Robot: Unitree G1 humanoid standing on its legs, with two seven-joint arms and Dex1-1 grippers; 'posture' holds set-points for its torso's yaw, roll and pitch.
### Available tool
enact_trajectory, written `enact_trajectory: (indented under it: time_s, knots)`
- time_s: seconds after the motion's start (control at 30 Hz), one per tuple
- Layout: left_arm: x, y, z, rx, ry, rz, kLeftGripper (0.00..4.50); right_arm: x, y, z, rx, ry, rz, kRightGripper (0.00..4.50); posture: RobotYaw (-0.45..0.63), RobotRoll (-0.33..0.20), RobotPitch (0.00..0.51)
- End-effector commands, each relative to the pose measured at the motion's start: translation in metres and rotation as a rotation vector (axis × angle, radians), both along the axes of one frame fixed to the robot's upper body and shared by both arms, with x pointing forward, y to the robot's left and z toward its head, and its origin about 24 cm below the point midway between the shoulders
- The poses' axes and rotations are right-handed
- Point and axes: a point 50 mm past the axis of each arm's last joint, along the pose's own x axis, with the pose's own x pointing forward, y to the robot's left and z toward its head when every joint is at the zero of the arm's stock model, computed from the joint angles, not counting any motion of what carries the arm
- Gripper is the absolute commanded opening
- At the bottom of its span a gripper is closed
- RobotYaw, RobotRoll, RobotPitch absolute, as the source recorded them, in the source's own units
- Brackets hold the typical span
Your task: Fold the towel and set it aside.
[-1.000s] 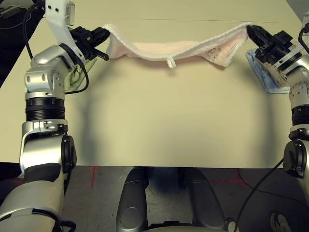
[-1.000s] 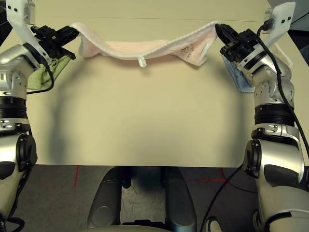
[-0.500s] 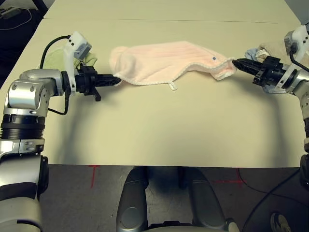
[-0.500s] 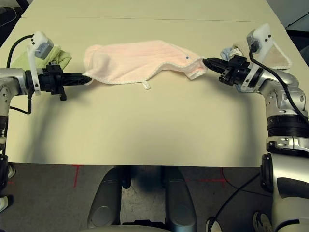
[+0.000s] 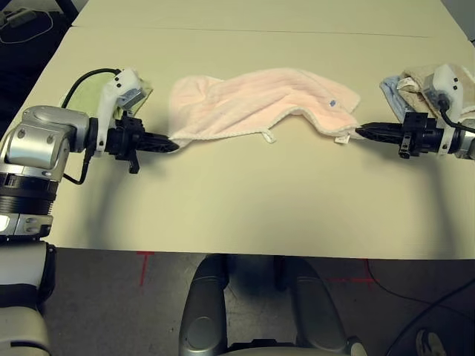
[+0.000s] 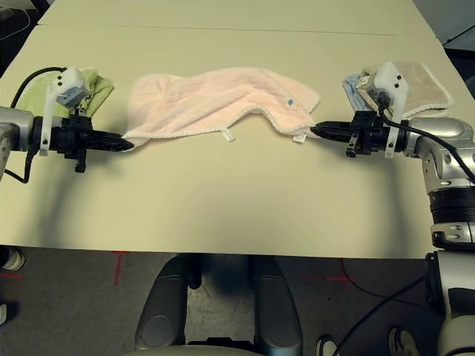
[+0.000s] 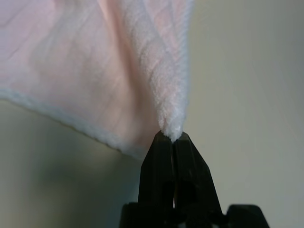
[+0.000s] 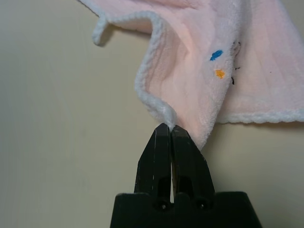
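The pale pink towel [image 5: 252, 96] lies loosely spread and rumpled across the far middle of the tan table [image 5: 245, 208], its small white loop [image 5: 268, 136] at the near edge. My left gripper [image 5: 172, 147] is low over the table, shut on the towel's near left corner; the left wrist view shows the terry corner [image 7: 171, 124] pinched at the tips [image 7: 172, 136]. My right gripper [image 5: 359, 133] is shut on the near right corner, with the white edging [image 8: 161, 110] nipped at its tips [image 8: 169, 127]. Small blue and orange marks [image 8: 216, 55] sit near that corner.
A green towel [image 5: 93, 93] lies at the table's left side behind my left arm. A beige towel [image 5: 423, 78] rests on a blue cloth [image 5: 391, 93] at the right. The table's near edge [image 5: 245, 254] runs across in front of me.
The towel hung stretched in the air between both raised grippers. Both arms have come down and toward me, and the towel now lies on the table with its corners still pinched.
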Motion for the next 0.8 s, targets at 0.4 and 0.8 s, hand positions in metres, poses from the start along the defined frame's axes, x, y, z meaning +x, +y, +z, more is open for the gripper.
enact_trajectory:
  time_s: [0.4, 0.8]
  knots:
    - [-0.001, 0.027, 0.014, 0.197, 0.031, -0.047, 0.02, -0.01, -0.04, -0.002, -0.191, 0.087, -0.054, 0.0, 0.04, 0.0, 0.306]
    - [-0.014, 0.028, 0.028, 0.23, 0.07, -0.086, 0.02, -0.014, -0.058, -0.002, -0.282, 0.136, -0.058, 0.0, 0.05, 0.0, 0.305]
